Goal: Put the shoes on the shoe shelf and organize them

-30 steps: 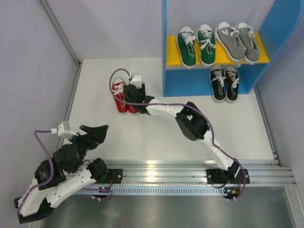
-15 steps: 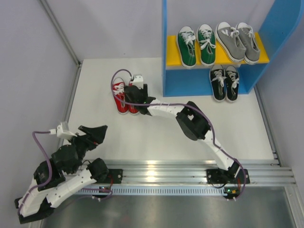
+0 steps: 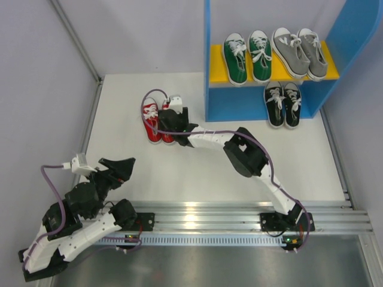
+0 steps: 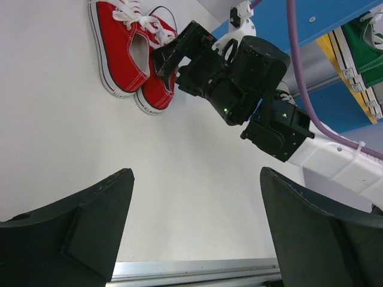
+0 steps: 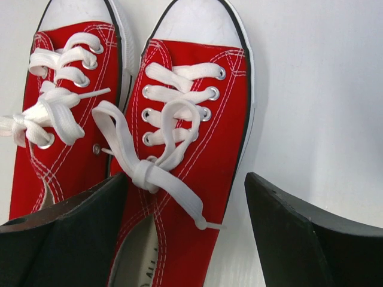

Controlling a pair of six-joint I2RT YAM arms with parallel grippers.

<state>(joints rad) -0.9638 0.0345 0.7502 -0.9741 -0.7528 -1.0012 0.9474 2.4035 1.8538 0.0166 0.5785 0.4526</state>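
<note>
Right wrist: right gripper (image 5: pixel 184 194) spread wide astride a red shoe (image 5: pixel 200 128).

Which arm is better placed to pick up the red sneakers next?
The right. Its open right pincer hangs directly above the red sneakers, and the shoe shelf stands on that arm's side. The left pincer sits near its base, well away from them.
</note>
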